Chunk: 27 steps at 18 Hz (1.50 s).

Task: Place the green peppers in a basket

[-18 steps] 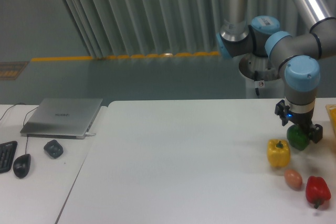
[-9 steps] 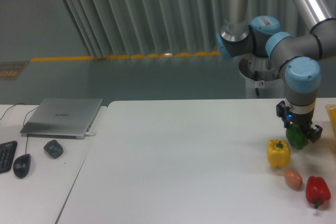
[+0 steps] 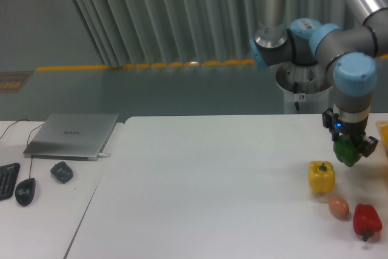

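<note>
At the right side of the white table, my gripper (image 3: pixel 349 148) is shut on the green pepper (image 3: pixel 347 151), a glossy dark-green lump held just above the tabletop. The pepper hangs up and to the right of the yellow bell pepper (image 3: pixel 321 176). A thin yellow-orange edge of the basket (image 3: pixel 384 133) shows at the frame's right border, a short way right of the gripper.
A brown egg-like object (image 3: pixel 339 207) and a red bell pepper (image 3: pixel 367 221) lie near the front right corner. On a separate desk at the left are a closed laptop (image 3: pixel 73 134), a small dark object (image 3: pixel 62 171), a mouse (image 3: pixel 25 191) and a keyboard edge (image 3: pixel 6 180).
The gripper has risen, carrying the green pepper up off the table and away from the yellow pepper.
</note>
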Motion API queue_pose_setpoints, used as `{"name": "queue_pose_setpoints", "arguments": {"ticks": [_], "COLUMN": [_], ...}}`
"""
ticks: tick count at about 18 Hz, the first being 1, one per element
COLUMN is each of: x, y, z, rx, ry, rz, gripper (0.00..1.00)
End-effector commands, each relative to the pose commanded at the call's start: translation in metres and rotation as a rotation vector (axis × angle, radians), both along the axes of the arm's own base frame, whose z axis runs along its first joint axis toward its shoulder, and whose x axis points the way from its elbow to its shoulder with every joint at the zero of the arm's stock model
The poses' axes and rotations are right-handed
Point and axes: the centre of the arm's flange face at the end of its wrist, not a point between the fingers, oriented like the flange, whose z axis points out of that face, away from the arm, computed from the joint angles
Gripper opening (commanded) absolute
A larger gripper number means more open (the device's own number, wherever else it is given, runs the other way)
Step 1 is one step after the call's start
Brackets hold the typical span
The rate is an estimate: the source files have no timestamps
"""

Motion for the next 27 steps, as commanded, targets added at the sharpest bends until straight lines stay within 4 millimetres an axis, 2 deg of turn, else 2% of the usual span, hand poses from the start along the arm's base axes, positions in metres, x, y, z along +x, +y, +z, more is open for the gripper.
{"name": "queue_pose_setpoints", "arguments": {"ticks": [3,6,8,13,15,16,17,19,20,27], "x": [-0.023,-0.043,-0.055,-0.09,-0.097,-0.099,-0.1,-0.101,-0.1,-0.095], "y": [-0.014,-0.034,-0.043,-0.069,-0.078,-0.081,-0.081,-0.081,-0.08,-0.078], "z": [0.017,0.022,0.028,0.016,0.008,0.006,0.005,0.0,-0.003,-0.004], "rx": [0.013,-0.107,-0.115,-0.124,-0.17,-0.181,-0.181,-0.186,-0.187,-0.165], "ry": [0.023,0.068,0.084,0.089,0.073,0.065,0.064,0.06,0.055,0.047], "rz": [-0.105,-0.29,-0.323,-0.412,-0.458,-0.459,-0.457,-0.443,-0.445,-0.448], "gripper": [0.42,0.41,0.41,0.41,0.42,0.49,0.68,0.92,1.0,1.0]}}
